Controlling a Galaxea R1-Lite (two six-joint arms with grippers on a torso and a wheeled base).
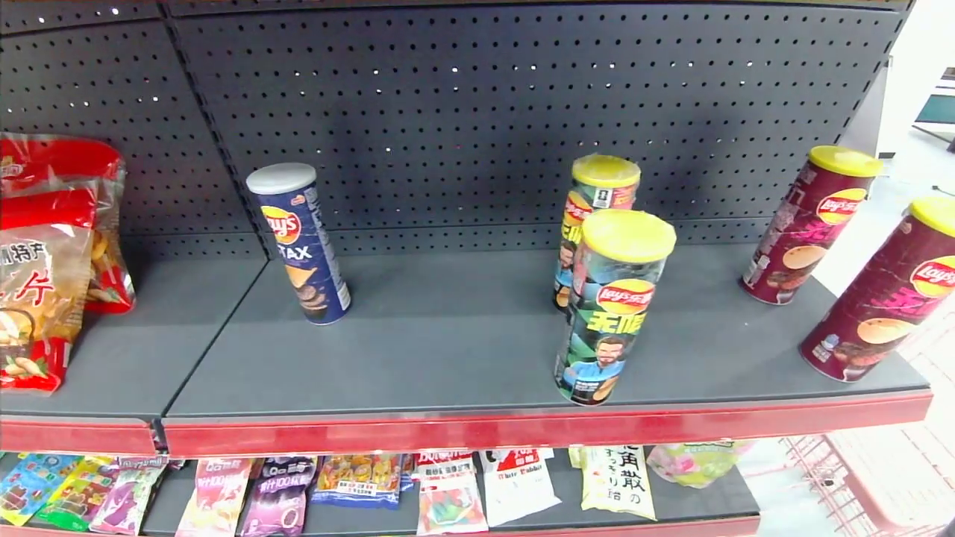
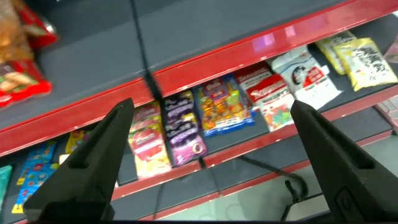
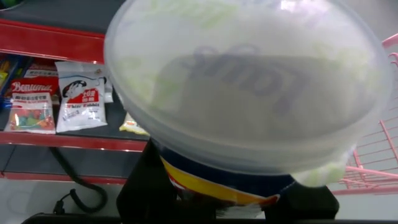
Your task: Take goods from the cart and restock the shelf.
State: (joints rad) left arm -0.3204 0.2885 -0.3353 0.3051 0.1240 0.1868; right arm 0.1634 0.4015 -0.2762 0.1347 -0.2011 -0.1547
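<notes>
Right pincer [image 3: 224, 196] is clamped tight on a chip can [image 3: 249, 81] with a see-through lid. Its dark fingers hug the blue and yellow body. I think it holds the can this way so the can will stand lid-up on the shelf [image 1: 462, 335]. The can is off the shelf, near the red cart [image 3: 380, 163] and in front of the lower shelf [image 3: 37, 138].

Left pincer [image 2: 211, 112] is wide apart and holds nothing. It hangs in front of the small snack bags [image 2: 180, 134] on that lower shelf.

One blue can [image 1: 302, 242] stands alone on the shelf, with bare room beside it. That looks like a good home for the held can.
</notes>
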